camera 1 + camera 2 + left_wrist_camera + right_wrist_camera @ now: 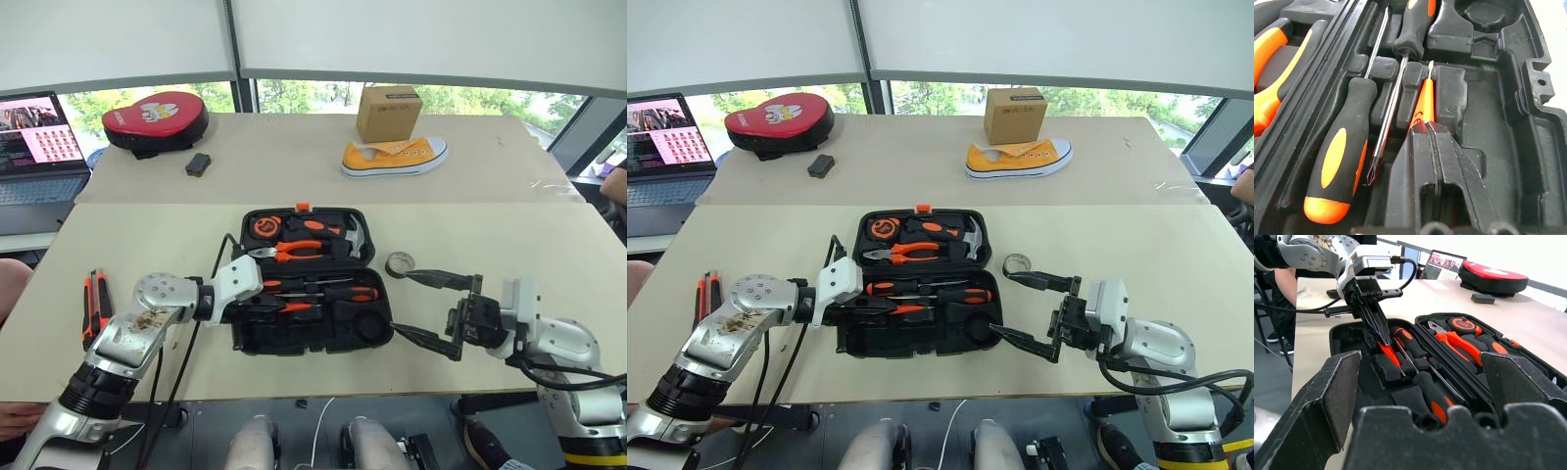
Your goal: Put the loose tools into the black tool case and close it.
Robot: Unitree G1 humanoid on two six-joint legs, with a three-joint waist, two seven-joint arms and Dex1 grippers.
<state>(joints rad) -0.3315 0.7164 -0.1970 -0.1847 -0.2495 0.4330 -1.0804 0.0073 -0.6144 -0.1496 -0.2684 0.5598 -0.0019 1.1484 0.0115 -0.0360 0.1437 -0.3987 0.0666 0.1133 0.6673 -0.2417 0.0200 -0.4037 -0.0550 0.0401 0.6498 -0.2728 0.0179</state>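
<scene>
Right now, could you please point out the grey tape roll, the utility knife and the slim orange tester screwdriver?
grey tape roll (399, 263), left eye view, on its ring.
utility knife (95, 306), left eye view, mid-body.
slim orange tester screwdriver (1423, 104), left wrist view, on its orange shaft.

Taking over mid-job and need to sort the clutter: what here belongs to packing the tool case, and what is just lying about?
Job:
black tool case, open
two screwdrivers already in it
tester screwdriver, in the left hand
utility knife, on the table
tape roll, beside the case

Lying about:
yellow shoe
cardboard box
red-and-black bag
laptop
</scene>
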